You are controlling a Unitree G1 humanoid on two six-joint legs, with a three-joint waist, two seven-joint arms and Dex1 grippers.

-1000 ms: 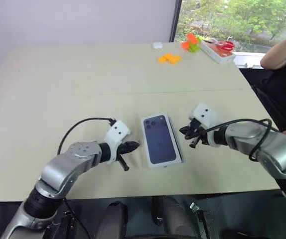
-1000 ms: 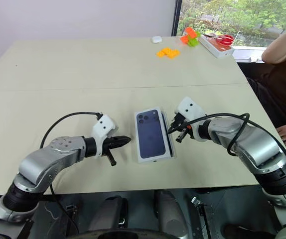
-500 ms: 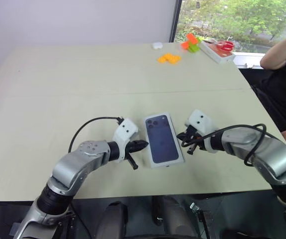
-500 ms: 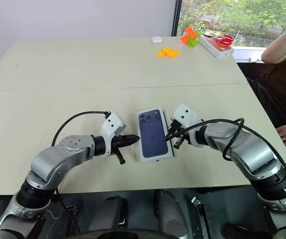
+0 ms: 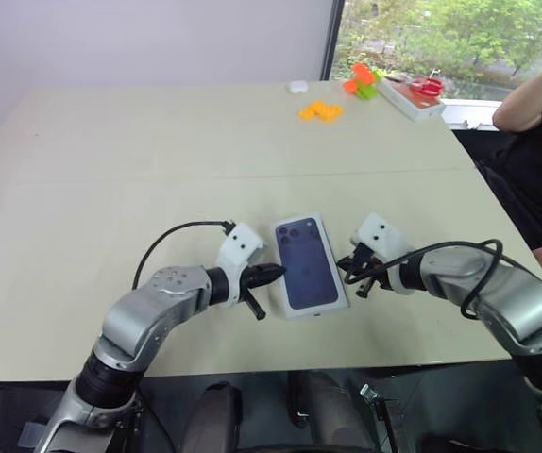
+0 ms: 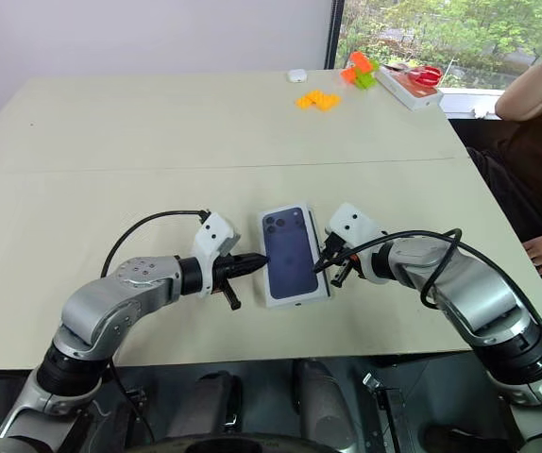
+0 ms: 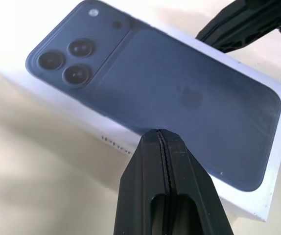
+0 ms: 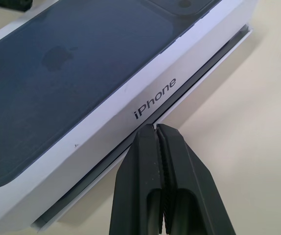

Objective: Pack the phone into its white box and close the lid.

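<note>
Lid (image 5: 307,264) seated on the white box (image 8: 145,132), near middle of the beige worktop (image 5: 158,170); printed picture of the dark navy phone on top, camera cluster at the far left corner. On the right side, lid not fully down: thin edge of the white box showing below the lettered wall. Left claw (image 5: 276,273) pinched fully closed, empty, tip at the lid's left long edge. Right claw (image 5: 347,264) likewise closed on nothing, tip at the right long edge, by the lower seam. Far right on the worktop: orange blocks (image 5: 320,110), green and orange pieces (image 5: 362,82), white tray (image 5: 411,97). Person's arm (image 5: 535,99) at the right edge.
</note>
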